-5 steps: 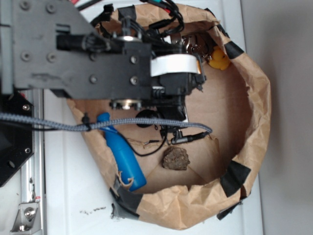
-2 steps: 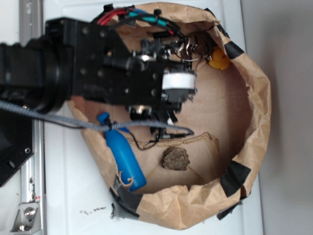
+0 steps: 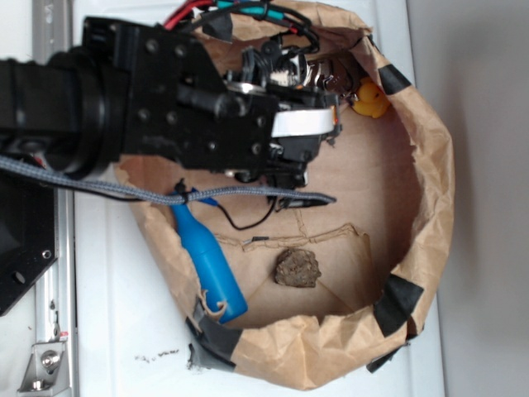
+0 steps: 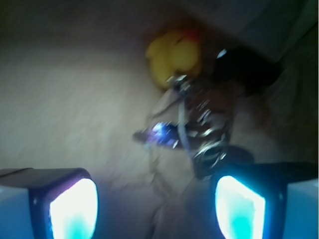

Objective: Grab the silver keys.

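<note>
End effector fingers spread, nothing held; silver keys lie ahead, off-centre, touching a yellow rubber duck — closing here may snag the duck

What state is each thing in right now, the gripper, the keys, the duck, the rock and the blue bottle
gripper: open, nothing between its fingers, poised short of the keys
silver keys: lying loose on the paper, not gripped
yellow duck: resting just beyond the keys, untouched
brown rock: lying on the bag floor, apart from the arm
blue bottle: lying on its side against the bag wall
paper bag: open, rim rolled down
</note>
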{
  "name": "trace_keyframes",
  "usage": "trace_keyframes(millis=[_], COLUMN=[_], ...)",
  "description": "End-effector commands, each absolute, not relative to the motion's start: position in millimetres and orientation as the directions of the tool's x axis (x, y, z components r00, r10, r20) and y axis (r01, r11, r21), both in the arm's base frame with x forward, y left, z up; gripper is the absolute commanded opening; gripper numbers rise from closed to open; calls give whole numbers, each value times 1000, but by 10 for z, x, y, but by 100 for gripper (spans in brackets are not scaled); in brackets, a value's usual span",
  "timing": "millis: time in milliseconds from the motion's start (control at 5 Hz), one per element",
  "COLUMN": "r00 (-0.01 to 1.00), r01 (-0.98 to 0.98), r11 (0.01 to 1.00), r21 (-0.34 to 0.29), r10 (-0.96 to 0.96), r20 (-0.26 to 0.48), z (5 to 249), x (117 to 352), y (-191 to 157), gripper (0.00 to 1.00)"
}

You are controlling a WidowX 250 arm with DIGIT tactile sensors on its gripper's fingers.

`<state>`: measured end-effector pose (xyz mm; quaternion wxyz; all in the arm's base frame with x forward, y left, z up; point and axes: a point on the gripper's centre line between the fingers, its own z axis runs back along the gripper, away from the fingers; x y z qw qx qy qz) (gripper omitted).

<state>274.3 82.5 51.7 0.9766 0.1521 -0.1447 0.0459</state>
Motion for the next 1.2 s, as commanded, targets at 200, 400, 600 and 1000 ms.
trace_keyframes(millis=[200, 400, 600, 1000], r00=[922, 916, 913, 903], r01=[-195, -210, -222, -242], r11=[936, 930, 920, 922], r21=[292, 301, 322, 302], r10=[74, 79, 81, 101], r20=[380, 394, 399, 417], z=[493, 439, 356, 350], x=[2874, 2921, 2979, 2960], y=[853, 853, 853, 857], gripper=[100, 100, 100, 0])
